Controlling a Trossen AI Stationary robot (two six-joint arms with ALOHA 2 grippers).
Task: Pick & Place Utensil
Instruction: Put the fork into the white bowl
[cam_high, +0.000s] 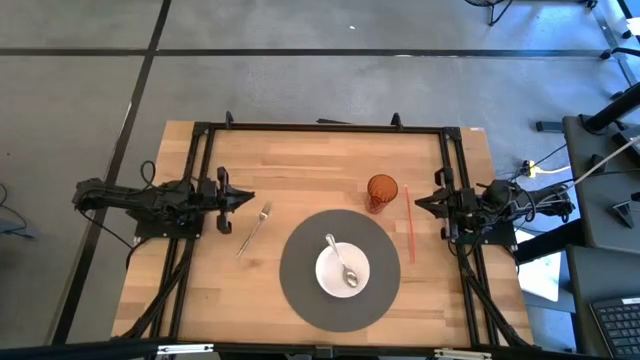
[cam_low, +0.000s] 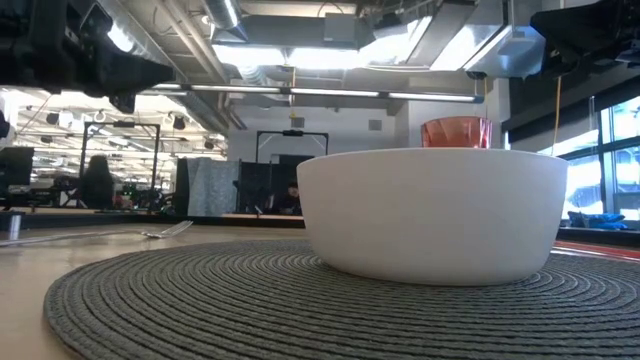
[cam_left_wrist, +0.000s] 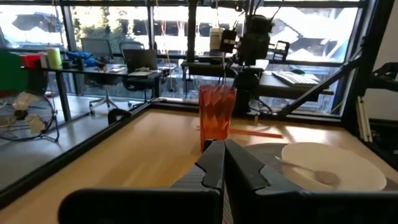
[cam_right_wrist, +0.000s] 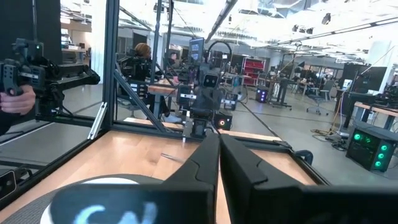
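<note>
High view: the left gripper (cam_high: 247, 198) and right gripper (cam_high: 417, 201) are parked at opposite table (cam_high: 300, 160) edges, fingers pressed together, nothing held. A fork (cam_high: 254, 229) is seen lying flat on bare wood, near the left gripper and beside the round grey placemat (cam_high: 300, 290). A spoon (cam_high: 342, 262) rests in the white bowl (cam_high: 328, 278). An orange cup (cam_high: 381, 192) and a red straw (cam_high: 409, 222) are noted beside the mat.

Low view: the bowl fills the frame; the fork is glimpsed lying low at left.

Left wrist view: closed fingers (cam_left_wrist: 211, 163) are aimed toward cup and bowl.

Right wrist view: the fork appears thin, judged light, rigid, slippery; mid-handle is judged the best hold. An open lab lies beyond; a person's hand is seen on a rig.
</note>
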